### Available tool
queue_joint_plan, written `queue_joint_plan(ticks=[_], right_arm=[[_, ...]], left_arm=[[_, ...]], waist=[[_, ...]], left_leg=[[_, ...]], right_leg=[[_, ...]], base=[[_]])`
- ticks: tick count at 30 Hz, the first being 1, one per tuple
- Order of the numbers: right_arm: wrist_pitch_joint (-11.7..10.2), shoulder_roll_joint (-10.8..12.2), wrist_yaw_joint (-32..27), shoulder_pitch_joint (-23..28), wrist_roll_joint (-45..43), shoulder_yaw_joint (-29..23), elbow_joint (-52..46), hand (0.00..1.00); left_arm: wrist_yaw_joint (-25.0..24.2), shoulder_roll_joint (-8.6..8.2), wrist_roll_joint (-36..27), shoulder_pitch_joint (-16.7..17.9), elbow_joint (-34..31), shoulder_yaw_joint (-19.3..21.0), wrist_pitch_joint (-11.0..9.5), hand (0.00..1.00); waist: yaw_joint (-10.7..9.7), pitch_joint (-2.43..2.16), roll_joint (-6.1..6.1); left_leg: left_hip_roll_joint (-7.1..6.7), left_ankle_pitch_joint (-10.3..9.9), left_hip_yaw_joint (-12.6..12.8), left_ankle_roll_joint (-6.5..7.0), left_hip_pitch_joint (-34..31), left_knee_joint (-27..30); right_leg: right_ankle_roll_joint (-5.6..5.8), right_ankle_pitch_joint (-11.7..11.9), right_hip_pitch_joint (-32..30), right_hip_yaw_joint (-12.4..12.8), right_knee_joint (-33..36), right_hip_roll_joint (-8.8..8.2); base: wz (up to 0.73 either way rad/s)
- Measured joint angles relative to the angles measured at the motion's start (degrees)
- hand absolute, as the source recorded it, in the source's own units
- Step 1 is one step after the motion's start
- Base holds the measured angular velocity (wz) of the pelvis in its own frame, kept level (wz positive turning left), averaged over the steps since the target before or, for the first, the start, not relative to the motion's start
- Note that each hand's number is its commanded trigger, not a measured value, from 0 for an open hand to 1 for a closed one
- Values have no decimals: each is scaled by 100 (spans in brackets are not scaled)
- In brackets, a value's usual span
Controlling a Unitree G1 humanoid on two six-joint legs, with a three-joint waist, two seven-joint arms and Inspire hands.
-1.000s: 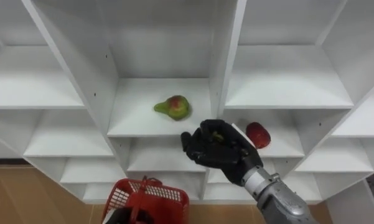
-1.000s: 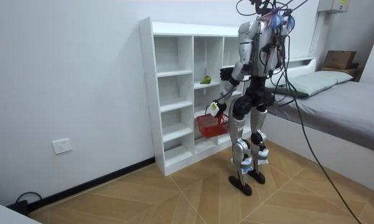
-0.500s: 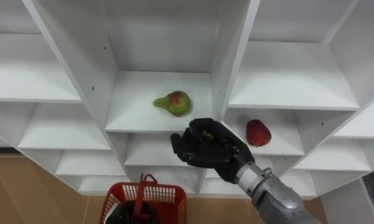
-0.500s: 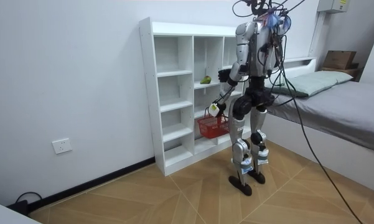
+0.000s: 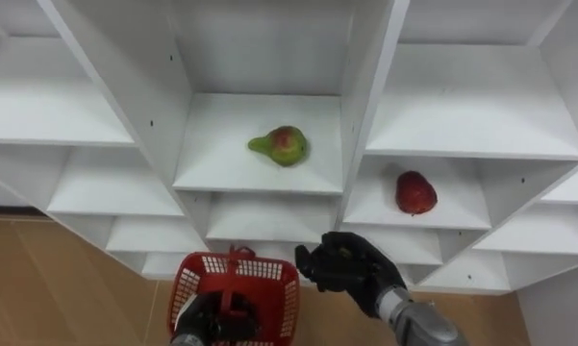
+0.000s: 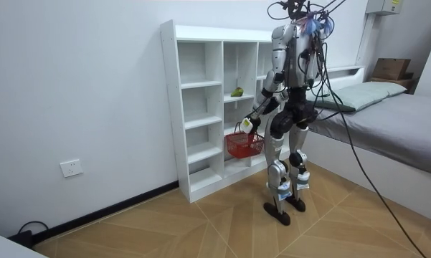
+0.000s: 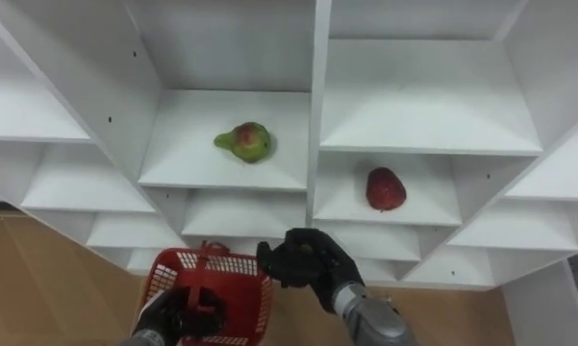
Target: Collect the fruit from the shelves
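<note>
While the left hand (image 5: 210, 319) grips the basket (image 5: 269, 288) by its handle, holding it ready before the closet (image 5: 365, 96), a pear (image 5: 281, 145) lies above the basket. The right hand (image 5: 351, 274), just beside the basket, is clenched, seemingly on a small green fruit (image 5: 344, 256) (presumably for dropping in). A red fruit (image 5: 415, 192) sits above-right, uncollected.

The pear (image 5: 282, 145) lies on a middle-column shelf of the closet (image 5: 368, 115). The round fruit (image 5: 415, 192) sits one compartment to the right, a shelf lower. Nearer and below, the basket (image 5: 269, 288) hangs from the left hand (image 5: 212, 319). Just right of it, the right hand (image 5: 346, 271) wraps a small fruit (image 7: 306, 251).
</note>
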Motion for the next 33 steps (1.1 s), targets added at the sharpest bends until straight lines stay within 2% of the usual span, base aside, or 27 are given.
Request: queue_joint_plan(ticks=[6,10,14,17,19,22,27,33], right_arm=[[-35,13,-358,-280,-7,-23,470,100],[-96,86,-635,-649,-12,-24,911,100],[-107,211,-784,-933,-2,-24,1298,100],[-108,266,-820,-1246,-2,-28,1599,100],[-108,306,-822,-1370,5,-28,1752,100],[-105,351,-821,-1445,6,-25,1792,100],[-93,413,-807,-1459,102,-25,1810,100],[-89,448,-701,-1454,127,230,1974,100]], left_arm=[[-128,1,-75,-37,3,-18,2,100],[-144,7,-118,-189,19,-139,2,100],[-203,-67,-119,-284,34,-145,1,100],[-262,-188,-117,-468,112,-199,0,100],[-351,-210,-117,-506,114,-236,1,100],[-369,-221,-117,-577,113,-238,1,100],[-427,-215,-120,-615,83,-245,1,100],[-500,-192,-108,-631,21,-648,1,100]], waist=[[-6,5,26],[-13,9,57],[7,15,57],[8,63,54],[20,80,52],[29,87,48],[49,87,48],[97,86,48]], left_leg=[[-9,14,-6,12,-83,6],[-10,18,-23,9,-263,81],[-9,30,-44,4,-274,80],[-19,47,-98,-1,-301,77],[-18,48,-101,-2,-306,77],[-18,51,-92,-5,-391,86],[-23,59,-96,-3,-450,85],[-23,59,-101,-3,-453,62]], right_leg=[[0,0,-84,-35,-14,-12],[-12,8,-218,-88,3,-20],[-16,11,-231,-121,29,-25],[-16,11,-231,-195,33,-40],[-16,11,-232,-229,33,-40],[-18,12,-308,-310,33,-54],[-19,13,-362,-312,33,-59],[-19,13,-374,-315,20,-59]], base=[[-1],[3],[3],[10],[2],[2],[0],[0]])
